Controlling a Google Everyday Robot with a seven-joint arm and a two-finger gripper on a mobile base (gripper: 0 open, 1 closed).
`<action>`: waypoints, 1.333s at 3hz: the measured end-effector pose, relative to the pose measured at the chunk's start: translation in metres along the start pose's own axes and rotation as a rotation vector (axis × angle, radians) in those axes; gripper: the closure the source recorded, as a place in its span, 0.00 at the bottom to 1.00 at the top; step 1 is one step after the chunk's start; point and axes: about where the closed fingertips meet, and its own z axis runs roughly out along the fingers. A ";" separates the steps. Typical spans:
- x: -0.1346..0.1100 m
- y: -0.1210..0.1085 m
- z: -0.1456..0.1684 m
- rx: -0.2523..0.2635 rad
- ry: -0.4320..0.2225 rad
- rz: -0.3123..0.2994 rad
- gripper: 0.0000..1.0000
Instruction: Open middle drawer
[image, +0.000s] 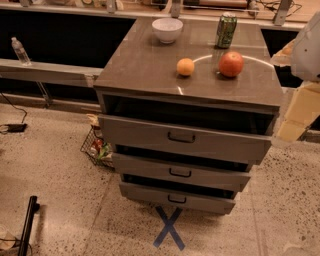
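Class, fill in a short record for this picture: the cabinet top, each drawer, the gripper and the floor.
cabinet top: white bowl, green can, orange, red apple
top drawer: pulled out furthest
middle drawer: less far out, handle free
bottom drawer: furthest back
gripper: right edge, beside the top drawer's right end, on no handle
floor: blue tape X before the cabinet

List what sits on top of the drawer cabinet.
A white bowl, a green can, an orange and a red apple stand on the cabinet. Spots behind bowl and can are covered. The gripper hangs right, beside the top drawer.
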 end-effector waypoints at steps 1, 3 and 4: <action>0.000 0.000 0.000 0.000 0.000 0.000 0.00; 0.017 0.020 0.041 -0.035 -0.120 0.028 0.00; 0.040 0.044 0.109 -0.062 -0.200 0.008 0.00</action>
